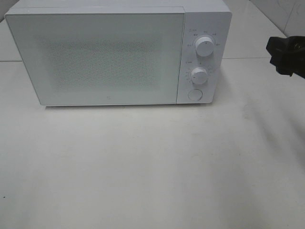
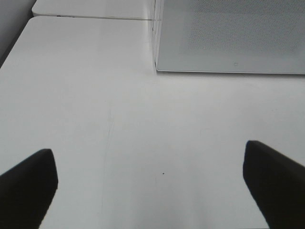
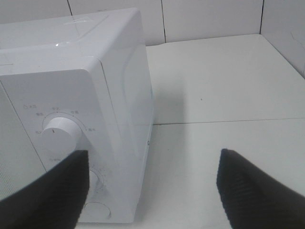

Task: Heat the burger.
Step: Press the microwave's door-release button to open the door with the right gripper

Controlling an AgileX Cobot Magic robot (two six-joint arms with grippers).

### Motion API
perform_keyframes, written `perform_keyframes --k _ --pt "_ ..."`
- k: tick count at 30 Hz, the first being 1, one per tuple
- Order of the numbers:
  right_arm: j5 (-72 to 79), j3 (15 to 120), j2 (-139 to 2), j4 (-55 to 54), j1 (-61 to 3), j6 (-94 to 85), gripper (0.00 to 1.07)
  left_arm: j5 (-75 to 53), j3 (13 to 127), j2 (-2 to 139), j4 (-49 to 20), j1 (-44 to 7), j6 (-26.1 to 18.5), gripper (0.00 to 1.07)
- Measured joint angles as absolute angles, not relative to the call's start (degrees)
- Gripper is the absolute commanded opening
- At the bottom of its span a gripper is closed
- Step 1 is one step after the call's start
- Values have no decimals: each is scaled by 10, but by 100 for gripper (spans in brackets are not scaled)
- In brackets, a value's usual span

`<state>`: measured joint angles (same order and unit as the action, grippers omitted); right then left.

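The burger is out of sight, perhaps inside the shut boxy white microwave [image 1: 95,57], and with left jaws and right jaws both open and empty, the right jaws near its right side could slip off a smooth round white dial [image 1: 199,75].

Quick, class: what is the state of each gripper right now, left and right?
Left gripper: open, holding nothing.
Right gripper: open, holding nothing.

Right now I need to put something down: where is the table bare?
The table in front of the microwave is bare across its whole width. Room narrows only right of the microwave, where the open right hand hovers.
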<state>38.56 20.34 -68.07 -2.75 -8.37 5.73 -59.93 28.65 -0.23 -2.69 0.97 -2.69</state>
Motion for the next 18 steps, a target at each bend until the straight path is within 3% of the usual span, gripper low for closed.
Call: perform_keyframes --k 10,18 --pt "500 164 -753 -168 -174 -53 74 -599 286 -2 -27 10 -27 98" --pt "595 163 -855 -262 -289 -104 74 -599 286 -2 -27 10 -27 98"
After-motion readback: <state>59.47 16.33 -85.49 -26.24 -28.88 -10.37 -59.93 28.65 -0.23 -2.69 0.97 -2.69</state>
